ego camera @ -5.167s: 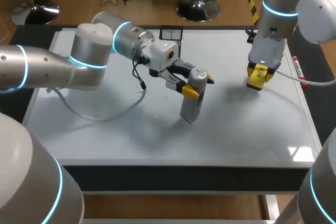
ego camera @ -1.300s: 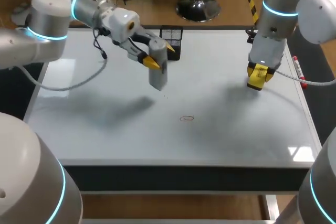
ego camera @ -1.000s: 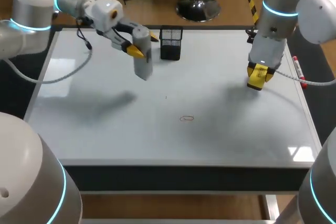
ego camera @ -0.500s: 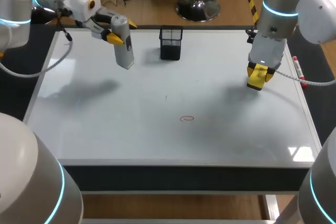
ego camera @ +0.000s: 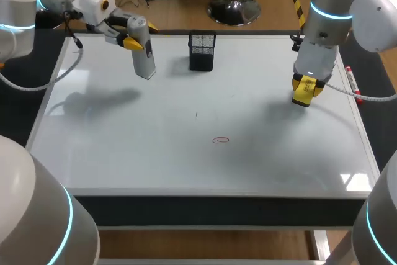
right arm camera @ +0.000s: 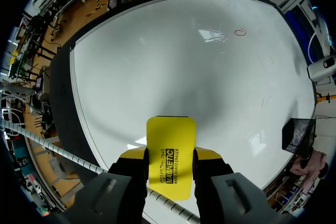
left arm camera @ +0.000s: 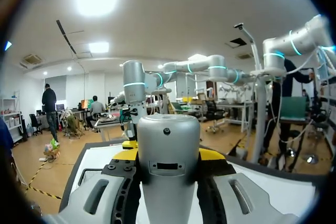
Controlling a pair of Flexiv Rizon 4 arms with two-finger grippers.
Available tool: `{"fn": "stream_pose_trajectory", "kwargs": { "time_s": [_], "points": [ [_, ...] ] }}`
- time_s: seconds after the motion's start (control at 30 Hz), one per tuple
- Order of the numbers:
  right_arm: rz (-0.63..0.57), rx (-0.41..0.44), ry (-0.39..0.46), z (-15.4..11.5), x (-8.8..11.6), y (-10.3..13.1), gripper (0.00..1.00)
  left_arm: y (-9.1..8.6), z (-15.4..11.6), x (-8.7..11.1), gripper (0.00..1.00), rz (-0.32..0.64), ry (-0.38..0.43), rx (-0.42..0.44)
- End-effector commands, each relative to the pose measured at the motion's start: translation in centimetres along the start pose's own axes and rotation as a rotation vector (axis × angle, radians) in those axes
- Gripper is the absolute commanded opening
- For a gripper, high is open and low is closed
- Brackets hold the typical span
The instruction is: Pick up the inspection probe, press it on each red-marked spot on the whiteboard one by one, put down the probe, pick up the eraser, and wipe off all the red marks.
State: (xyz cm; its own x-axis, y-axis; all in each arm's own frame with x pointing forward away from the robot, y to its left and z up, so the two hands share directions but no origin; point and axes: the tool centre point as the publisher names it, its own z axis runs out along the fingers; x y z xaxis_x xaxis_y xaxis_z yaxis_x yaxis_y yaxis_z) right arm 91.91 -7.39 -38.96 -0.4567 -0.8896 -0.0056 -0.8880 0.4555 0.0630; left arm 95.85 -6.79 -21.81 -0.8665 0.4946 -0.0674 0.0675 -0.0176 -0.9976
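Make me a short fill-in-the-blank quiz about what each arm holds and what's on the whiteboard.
The left end effector is shut on the grey inspection ____.
The right end effector is shut on a yellow ____.
The circle mark on the whiteboard is ____.
The mesh pen holder is ____.
Missing: probe; eraser; red; black.

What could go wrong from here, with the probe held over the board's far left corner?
1. The probe in the left gripper hangs close to the black mesh holder; setting it down there might knock the holder.
2. The red ring lies mid-whiteboard, well away from the eraser in the right gripper; a short wipe may miss it.
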Motion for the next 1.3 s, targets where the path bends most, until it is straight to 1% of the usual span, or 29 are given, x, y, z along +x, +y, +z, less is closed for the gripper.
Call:
{"fn": "stream_pose_trajectory", "kwargs": {
  "time_s": [0.03,0.33,0.37,0.43,0.5,0.63,0.77,0.9,1.0,1.1,1.3],
  "points": [
    [-0.002,0.002,0.002,-0.1,0.0,0.0,0.0,-0.1,0.0,-0.1,0.0,0.0,0.003,0.0],
    [-0.002,0.002,0.002,-0.1,0.0,0.0,0.0,-0.1,0.0,-0.1,0.0,0.0,0.003,0.0],
    [-0.017,0.015,0.023,-0.2,0.0,0.4,0.0,-0.1,0.0,-0.1,0.0,0.0,0.003,0.0],
    [-0.057,0.042,0.069,-0.4,-0.3,1.6,0.0,-0.1,0.0,-0.1,0.0,0.0,0.003,0.0],
    [-0.099,0.063,0.096,-0.8,-0.7,3.3,0.0,-0.1,0.0,-0.1,0.0,0.0,0.003,0.0],
    [-0.169,0.089,0.099,-1.7,-1.5,6.3,0.0,-0.1,0.0,-0.1,0.0,0.0,0.003,0.0],
    [-0.233,0.112,0.108,-2.2,-3.0,9.1,0.0,-0.1,0.0,-0.1,0.0,0.0,0.003,0.0],
    [-0.275,0.118,0.083,-2.4,-4.6,11.7,0.0,-0.1,0.0,-0.1,0.0,0.0,0.003,0.0],
    [-0.307,0.11,0.083,-2.3,-5.9,13.5,0.0,-0.1,0.0,-0.1,0.0,0.0,0.003,0.0],
    [-0.328,0.102,0.089,-1.8,-7.3,14.9,0.0,-0.1,0.0,-0.1,0.0,0.0,0.003,0.0],
    [-0.393,0.08,0.073,-0.7,-10.0,18.6,0.0,-0.1,0.0,-0.1,0.0,0.0,0.003,0.0]
  ]
}}
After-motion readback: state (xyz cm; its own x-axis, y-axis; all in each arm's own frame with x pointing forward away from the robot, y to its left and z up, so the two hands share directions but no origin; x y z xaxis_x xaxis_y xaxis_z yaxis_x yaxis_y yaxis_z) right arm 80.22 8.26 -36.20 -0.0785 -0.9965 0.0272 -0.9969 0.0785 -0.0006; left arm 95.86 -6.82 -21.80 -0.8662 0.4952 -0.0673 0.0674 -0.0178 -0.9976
